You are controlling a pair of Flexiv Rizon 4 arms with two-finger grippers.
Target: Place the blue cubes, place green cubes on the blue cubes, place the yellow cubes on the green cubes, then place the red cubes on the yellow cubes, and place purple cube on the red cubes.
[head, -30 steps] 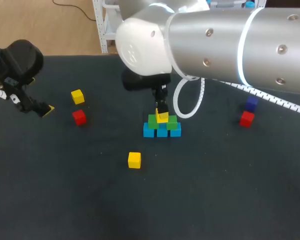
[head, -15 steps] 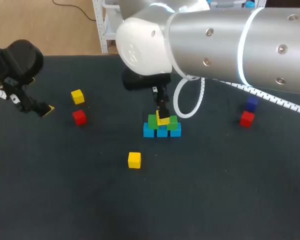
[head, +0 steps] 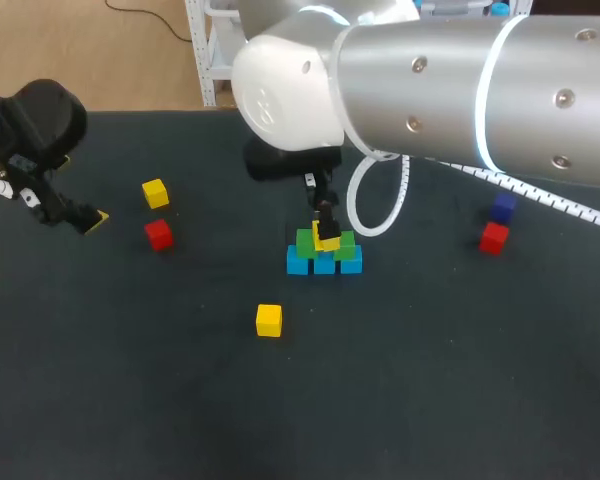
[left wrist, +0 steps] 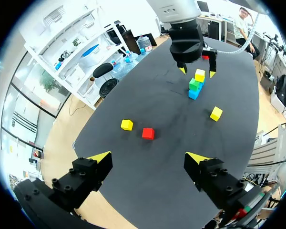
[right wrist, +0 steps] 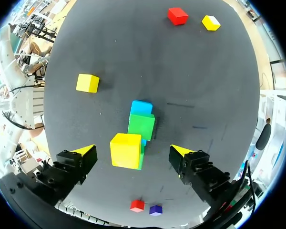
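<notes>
Yellow cube (right wrist: 126, 150) rests on green cubes (right wrist: 141, 125), directly between right tool's (right wrist: 132, 151) spread fingers, touching neither. Left tool (left wrist: 148, 157) open.

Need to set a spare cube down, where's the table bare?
Bare: the wide strip robot-side of the loose yellow cube, and the gap between the stack and the right red cube. Crowded at the stack, under the right claw.
</notes>
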